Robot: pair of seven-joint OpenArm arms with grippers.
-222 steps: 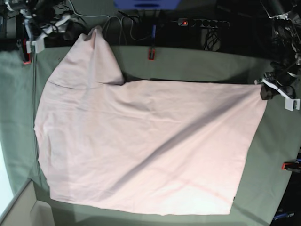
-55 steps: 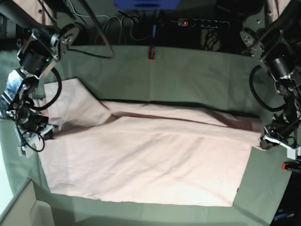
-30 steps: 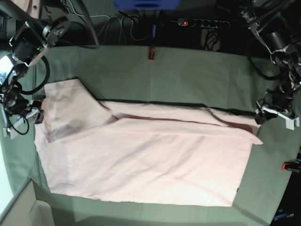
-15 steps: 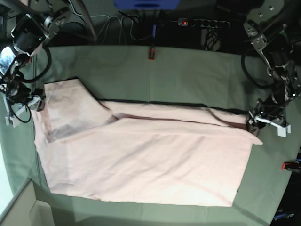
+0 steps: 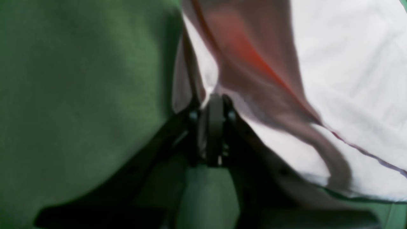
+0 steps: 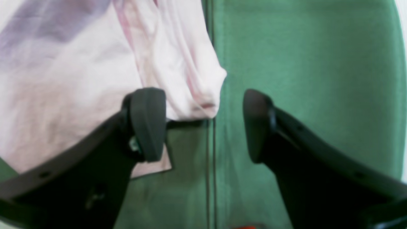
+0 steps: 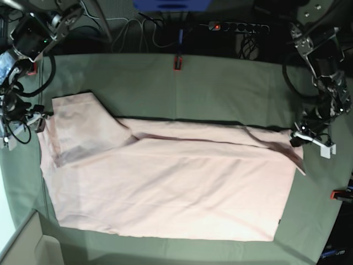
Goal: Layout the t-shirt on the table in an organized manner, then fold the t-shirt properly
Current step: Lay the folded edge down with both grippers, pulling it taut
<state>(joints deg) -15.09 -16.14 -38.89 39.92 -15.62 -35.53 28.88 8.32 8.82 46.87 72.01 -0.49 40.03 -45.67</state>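
The shirt [image 7: 165, 182] lies flat on the table [image 7: 220, 83], plain pink side up, its long axis running across the base view from one arm to the other. A sleeve [image 7: 77, 124] sticks out toward the far edge at the end near the right gripper [image 7: 38, 118]; the straight hem end sits by the left gripper [image 7: 298, 138].

The left gripper [image 5: 214, 105] has its fingers pressed together on a pinch of shirt [image 5: 334, 63] edge, the cloth rising in a shadowed ridge away from the tips. In the base view this gripper sits right at the far hem corner, where a small fold lifts off the table.

The right gripper [image 6: 203, 124] stands wide apart, holding nothing. A rounded bunch of shirt [image 6: 95, 79] hangs between its fingers, closer to the left-hand pad [image 6: 148, 122] and partly behind it; the other pad is over bare table [image 6: 302, 57].

Only the wrist views show the finger state; the base view alone shows the shirt's whole outline. A red clamp [image 7: 177, 62] sits at the table's far edge.
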